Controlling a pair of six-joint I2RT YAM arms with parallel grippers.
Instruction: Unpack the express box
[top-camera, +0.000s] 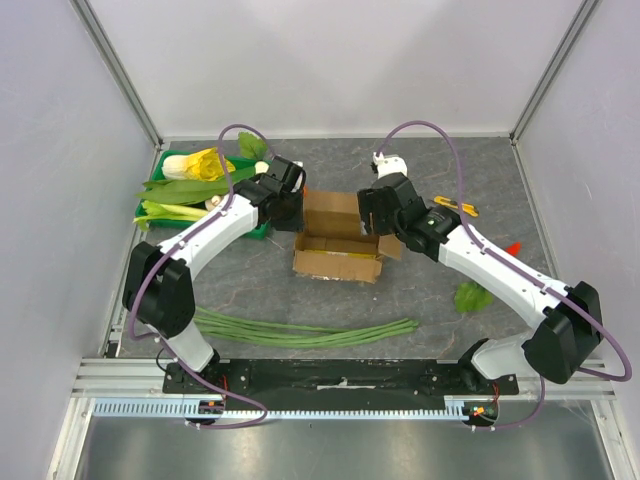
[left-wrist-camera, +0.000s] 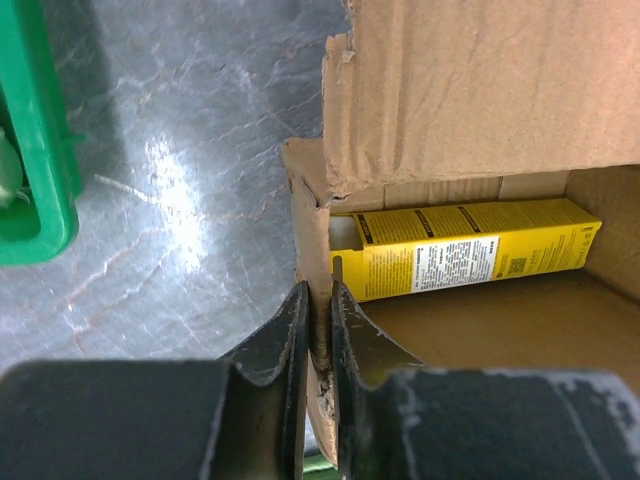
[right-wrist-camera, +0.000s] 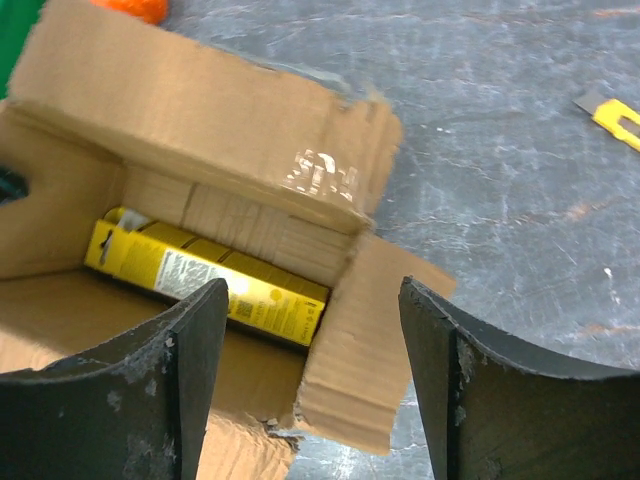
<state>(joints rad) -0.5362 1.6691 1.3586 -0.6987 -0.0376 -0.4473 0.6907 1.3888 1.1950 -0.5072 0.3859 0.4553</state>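
The express box (top-camera: 338, 240) is a small brown cardboard box standing open in the middle of the table with its flaps spread. A slim yellow carton (left-wrist-camera: 470, 255) lies inside against the far wall and also shows in the right wrist view (right-wrist-camera: 200, 275). My left gripper (left-wrist-camera: 320, 300) is shut on the box's left wall, one finger inside and one outside; it shows from above (top-camera: 290, 213). My right gripper (right-wrist-camera: 312, 290) is open and empty, hovering above the box's right corner and side flap (right-wrist-camera: 380, 330); it shows from above (top-camera: 372, 215).
A green plastic tray (top-camera: 258, 230) of vegetables stands left of the box, close to the left arm. Long green beans (top-camera: 300, 330) lie in front of the box. A yellow tool (top-camera: 455, 207), a green leaf (top-camera: 470, 296) and a small red thing (top-camera: 512, 248) lie to the right.
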